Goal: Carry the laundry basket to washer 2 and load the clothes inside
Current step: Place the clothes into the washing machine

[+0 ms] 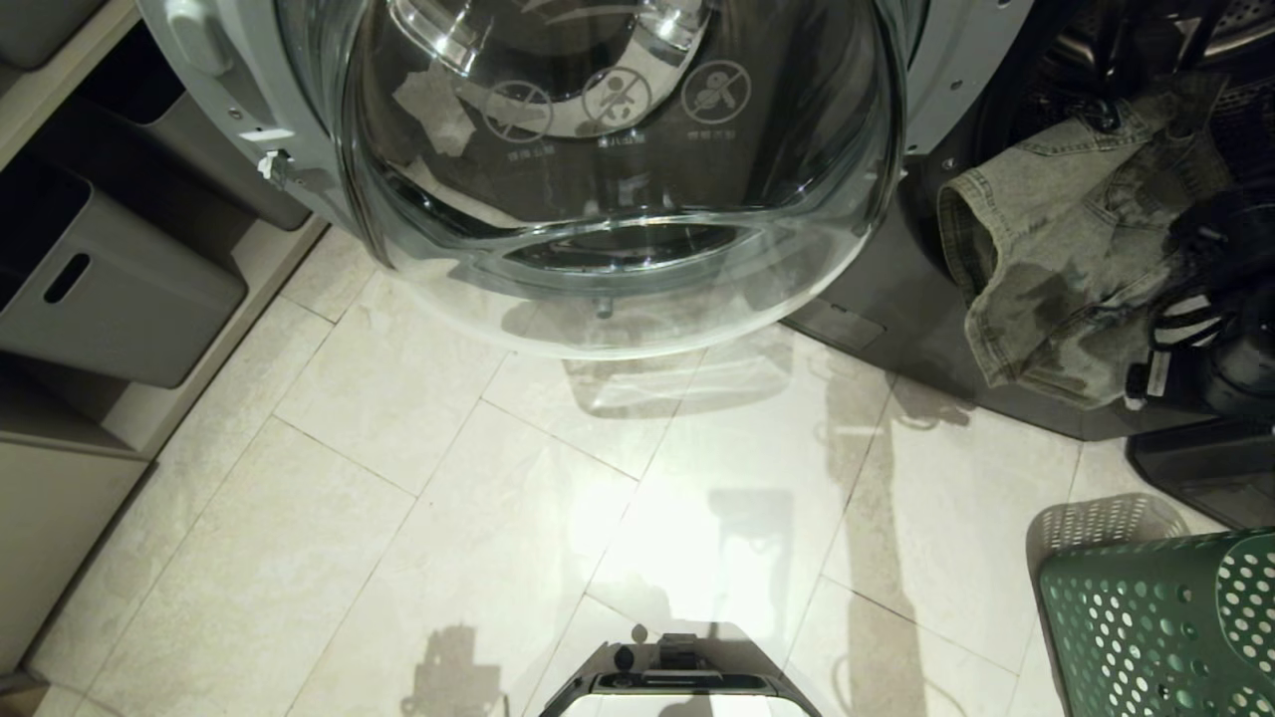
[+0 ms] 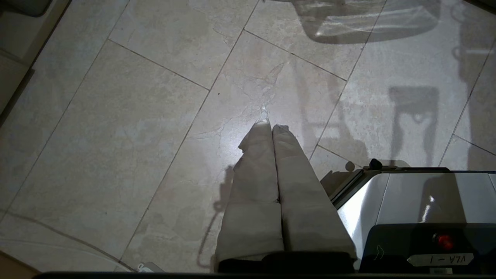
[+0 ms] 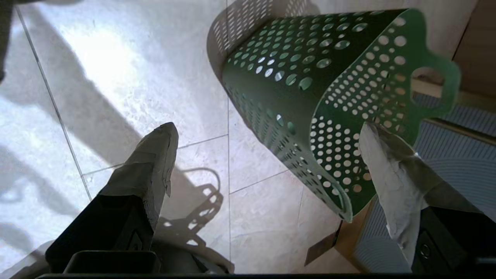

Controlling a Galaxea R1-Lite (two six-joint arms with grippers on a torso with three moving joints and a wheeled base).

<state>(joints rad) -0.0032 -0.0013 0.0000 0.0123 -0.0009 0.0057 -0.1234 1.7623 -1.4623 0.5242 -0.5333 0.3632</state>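
The green perforated laundry basket (image 1: 1155, 627) (image 3: 329, 77) stands on the floor tiles at the lower right, and I see no clothes in the part of its inside that shows. A faded denim garment (image 1: 1076, 249) hangs out of the washer's drum opening (image 1: 1146, 60) over the dark front panel (image 1: 896, 299). Its round glass door (image 1: 618, 179) is swung wide open. My right arm (image 1: 1220, 319) is a dark shape beside the garment. My right gripper (image 3: 268, 128) is open above the basket's rim and holds nothing. My left gripper (image 2: 271, 126) is shut and empty, parked over the floor.
Grey storage bins (image 1: 100, 289) sit on low shelving along the left. My own base (image 1: 677, 682) (image 2: 407, 201) juts in at the bottom. A dark low unit (image 1: 1195, 468) stands between basket and washer. A ribbed grey surface (image 3: 457, 162) lies behind the basket.
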